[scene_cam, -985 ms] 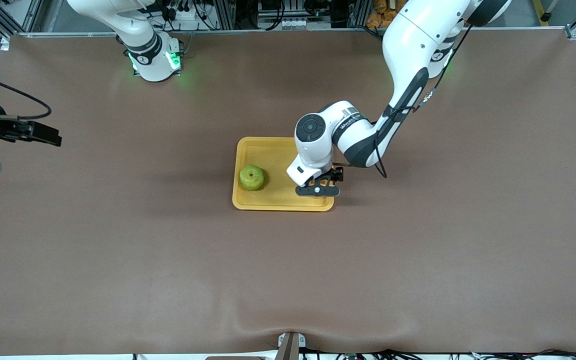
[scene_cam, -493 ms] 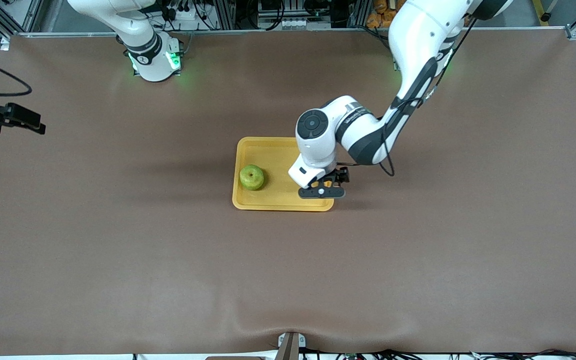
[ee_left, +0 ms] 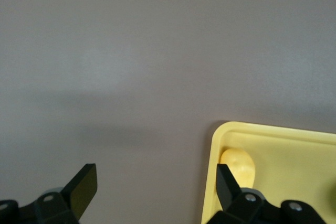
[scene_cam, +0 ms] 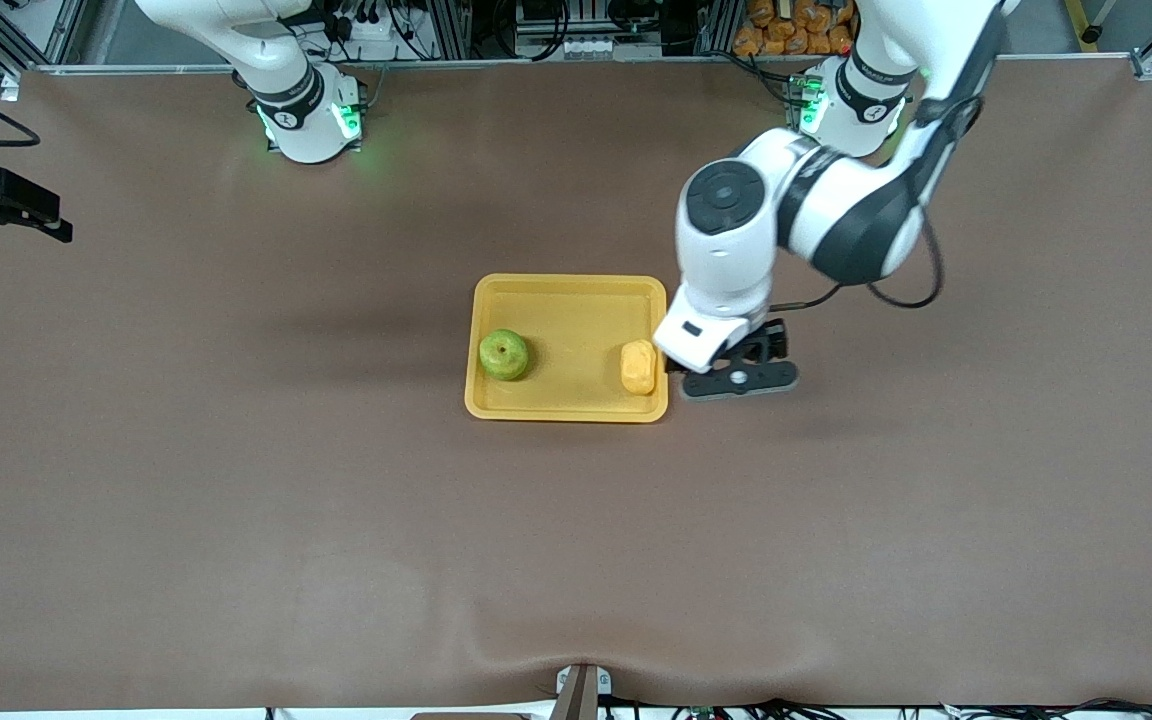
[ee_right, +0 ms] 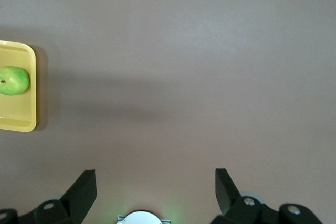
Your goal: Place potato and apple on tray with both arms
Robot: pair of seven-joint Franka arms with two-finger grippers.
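Flat rectangular yellow-orange plastic tray (scene_cam: 566, 290) with rounded corners and low rim, lying mid-table on the brown cloth-covered table (scene_cam: 236, 500); small round bright green apple (scene_cam: 504, 355) resting in the tray near the rim toward the right arm's end, stem dimple upward; small oblong lumpy yellow-orange potato (scene_cam: 638, 367) resting in the tray close against the rim toward the left arm's end, well apart from the apple; left black two-finger claw (scene_cam: 736, 378) in the air over bare table just beside the tray's rim at the left arm's end, fingers (ee_left: 84, 186) spread wide and holding nothing, potato and tray corner visible past one finger in the left wrist view; right black two-finger claw (scene_cam: 6, 205) up over the table edge at the right arm's end, well apart from the tray, fingers (ee_right: 83, 190) spread apart and empty, arm still drawing back slowly
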